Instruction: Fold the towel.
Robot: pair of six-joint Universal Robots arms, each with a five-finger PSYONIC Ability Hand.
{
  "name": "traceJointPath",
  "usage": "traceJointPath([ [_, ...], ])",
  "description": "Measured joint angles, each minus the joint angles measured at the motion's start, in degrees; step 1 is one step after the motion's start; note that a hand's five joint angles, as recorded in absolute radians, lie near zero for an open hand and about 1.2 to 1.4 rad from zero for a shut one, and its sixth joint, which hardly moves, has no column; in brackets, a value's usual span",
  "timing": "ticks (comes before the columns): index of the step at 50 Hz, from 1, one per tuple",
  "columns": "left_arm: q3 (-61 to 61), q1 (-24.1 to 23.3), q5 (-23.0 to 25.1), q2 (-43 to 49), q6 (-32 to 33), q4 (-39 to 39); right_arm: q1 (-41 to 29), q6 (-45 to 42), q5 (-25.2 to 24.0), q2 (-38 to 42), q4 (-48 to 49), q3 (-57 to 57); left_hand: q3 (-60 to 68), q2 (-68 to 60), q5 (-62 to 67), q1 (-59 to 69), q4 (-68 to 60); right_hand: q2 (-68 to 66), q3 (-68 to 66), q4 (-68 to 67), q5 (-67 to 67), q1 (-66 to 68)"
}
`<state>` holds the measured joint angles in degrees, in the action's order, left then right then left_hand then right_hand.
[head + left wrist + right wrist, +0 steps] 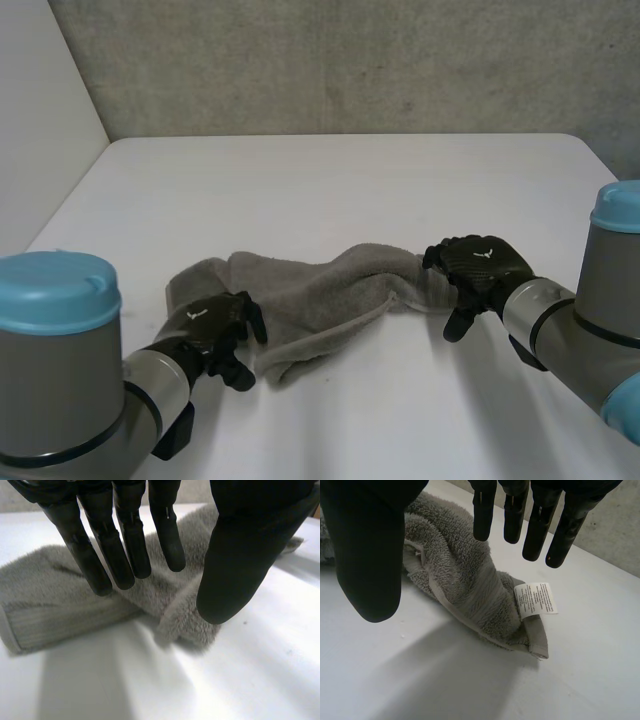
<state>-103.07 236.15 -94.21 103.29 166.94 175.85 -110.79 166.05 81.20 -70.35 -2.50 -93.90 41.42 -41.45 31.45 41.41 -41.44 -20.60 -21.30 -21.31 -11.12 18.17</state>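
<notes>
A grey towel (320,295) lies bunched in a long rumpled strip across the white table (350,180). My left hand (215,325) hovers over its left end, fingers straight and thumb apart. In the left wrist view, the towel (60,615) lies under the left hand (240,555), and a folded corner sits below the thumb, not pinched. My right hand (480,265) is over the towel's right end. In the right wrist view, the right hand (370,550) is spread above the towel (470,580), whose end carries a white label (536,599).
A grey wall (350,60) rises behind the table's far edge, and a lighter wall (40,120) stands along the left side. Bare table surface lies beyond the towel and in front of it.
</notes>
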Motion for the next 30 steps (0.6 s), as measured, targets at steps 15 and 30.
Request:
traceJointPath([
  [15, 3.2, -0.3, -0.1, 7.7, 0.1, 3.3, 0.0, -0.3, 0.1, 1.1, 2.5, -1.3, -0.8, 0.8, -0.8, -0.7, 0.9, 0.0, 0.0, 0.0, 0.0, 0.0],
  [30, 6.9, -0.8, -0.3, 14.0, 0.6, 8.5, -0.2, -0.1, 0.2, 7.7, 4.5, 1.2, 7.7, -8.1, 7.5, 8.1, -7.7, 1.8, 3.4, 3.1, 3.9, -2.0],
])
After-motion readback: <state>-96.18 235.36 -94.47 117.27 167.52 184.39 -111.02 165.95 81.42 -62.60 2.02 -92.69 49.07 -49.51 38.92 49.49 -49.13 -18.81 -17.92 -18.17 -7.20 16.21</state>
